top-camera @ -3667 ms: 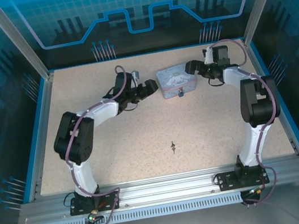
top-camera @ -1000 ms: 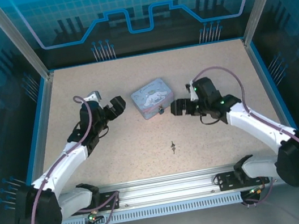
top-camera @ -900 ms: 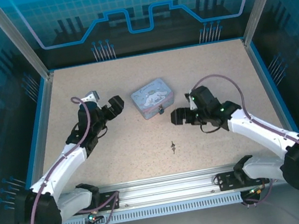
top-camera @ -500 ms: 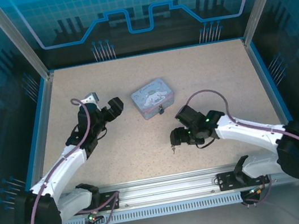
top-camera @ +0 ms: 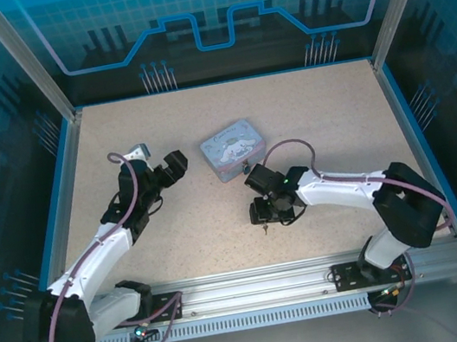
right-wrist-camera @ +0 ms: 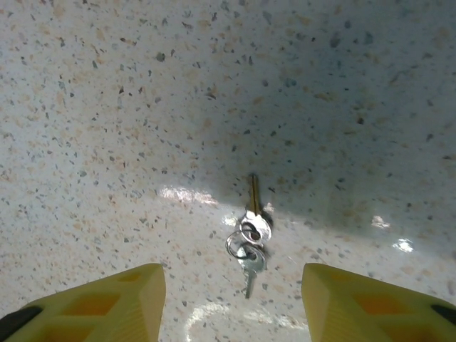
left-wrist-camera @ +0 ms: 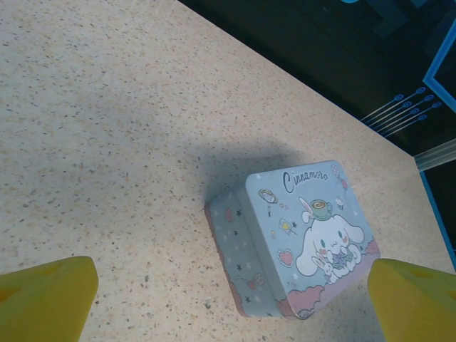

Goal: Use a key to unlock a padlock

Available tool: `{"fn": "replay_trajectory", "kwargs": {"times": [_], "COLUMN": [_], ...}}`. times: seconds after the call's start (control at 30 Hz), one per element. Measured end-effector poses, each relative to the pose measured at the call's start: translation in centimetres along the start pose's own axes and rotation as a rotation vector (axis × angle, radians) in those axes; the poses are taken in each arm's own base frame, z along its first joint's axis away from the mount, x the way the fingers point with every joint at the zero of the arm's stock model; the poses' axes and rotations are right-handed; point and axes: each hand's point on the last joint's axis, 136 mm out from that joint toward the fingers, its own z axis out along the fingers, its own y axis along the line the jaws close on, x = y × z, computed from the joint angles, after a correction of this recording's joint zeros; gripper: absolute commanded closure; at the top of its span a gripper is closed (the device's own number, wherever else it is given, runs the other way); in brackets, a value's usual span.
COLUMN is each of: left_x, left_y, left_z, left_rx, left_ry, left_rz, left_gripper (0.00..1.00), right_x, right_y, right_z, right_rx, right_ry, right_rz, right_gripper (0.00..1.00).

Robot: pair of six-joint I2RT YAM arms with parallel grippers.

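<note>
The key (right-wrist-camera: 251,229) is a small silver pair on a ring, lying flat on the speckled table (right-wrist-camera: 107,107). In the top view the key (top-camera: 265,228) lies just in front of my right gripper (top-camera: 260,213). My right gripper (right-wrist-camera: 234,303) hovers low over it, open, with a yellow finger (right-wrist-camera: 107,303) on each side and the key just ahead of the tips. The padlock (top-camera: 245,167) is a tiny dark spot at the front edge of the pastel tin (top-camera: 232,149). My left gripper (top-camera: 173,164) stands wide open left of the tin (left-wrist-camera: 306,242), its fingertips (left-wrist-camera: 43,296) apart from it.
The right forearm (top-camera: 337,188) stretches across the table from the right. Blue walls (top-camera: 65,189) border the table on the left, right and back. An aluminium rail (top-camera: 248,286) runs along the near edge.
My right arm has swung from beside the tin down toward the front and now sits over the key, its jaws narrower than before. The left arm has risen and moved left, away from the tin.
</note>
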Motion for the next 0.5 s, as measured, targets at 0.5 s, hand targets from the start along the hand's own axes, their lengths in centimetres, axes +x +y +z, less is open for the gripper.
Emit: {"fn": "replay_trajectory", "kwargs": {"times": [0.5], "left_x": [0.1], "left_y": [-0.6], "left_z": [0.2], "left_rx": [0.036], "left_ry": [0.005], "left_rz": [-0.007], "left_gripper": [0.01], "right_x": [0.1], "right_y": [0.2], "right_z": [2.0], "right_rx": [0.056], "right_ry": [0.051], "right_rz": [0.008], "right_gripper": [0.56]}}
